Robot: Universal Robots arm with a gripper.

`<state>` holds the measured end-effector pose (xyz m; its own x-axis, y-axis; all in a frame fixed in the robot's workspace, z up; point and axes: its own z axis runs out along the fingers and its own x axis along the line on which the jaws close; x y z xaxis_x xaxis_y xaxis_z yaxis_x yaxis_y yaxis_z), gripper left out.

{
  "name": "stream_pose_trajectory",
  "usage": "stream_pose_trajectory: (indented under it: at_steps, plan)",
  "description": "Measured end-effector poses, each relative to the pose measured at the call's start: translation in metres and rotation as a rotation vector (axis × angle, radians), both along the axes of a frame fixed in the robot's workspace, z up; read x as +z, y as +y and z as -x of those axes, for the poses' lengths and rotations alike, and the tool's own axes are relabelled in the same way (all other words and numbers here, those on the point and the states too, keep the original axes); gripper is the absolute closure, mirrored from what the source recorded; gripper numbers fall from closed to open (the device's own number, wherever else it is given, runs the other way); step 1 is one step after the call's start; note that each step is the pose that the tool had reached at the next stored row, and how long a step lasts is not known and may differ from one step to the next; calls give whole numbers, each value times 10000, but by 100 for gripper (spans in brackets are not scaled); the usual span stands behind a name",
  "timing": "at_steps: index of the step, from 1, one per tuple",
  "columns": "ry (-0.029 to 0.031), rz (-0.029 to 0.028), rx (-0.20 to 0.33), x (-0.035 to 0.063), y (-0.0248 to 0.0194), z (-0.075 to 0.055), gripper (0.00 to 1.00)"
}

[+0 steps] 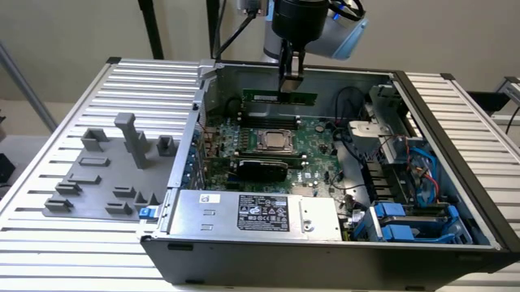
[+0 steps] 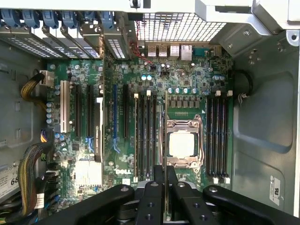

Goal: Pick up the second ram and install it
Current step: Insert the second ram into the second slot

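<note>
Gripper clamped on the second ram (edge-on in wrist view), middle hidden.

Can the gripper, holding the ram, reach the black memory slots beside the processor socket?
Probably yes. The gripper holds the second ram on edge over the motherboard, and no cable or card crosses the memory slots below it.

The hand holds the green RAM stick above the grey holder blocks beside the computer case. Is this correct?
Not quite. The hand holds the green RAM stick above the motherboard inside the computer case, as the exterior view shows.
</note>
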<state>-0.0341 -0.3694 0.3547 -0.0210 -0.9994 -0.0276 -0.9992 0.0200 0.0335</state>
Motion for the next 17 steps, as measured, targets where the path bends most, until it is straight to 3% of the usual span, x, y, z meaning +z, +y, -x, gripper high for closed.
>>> stream_pose_trajectory:
  at_steps: [17]
  plan:
    - [-88,1,-382,-272,-1,46,86]
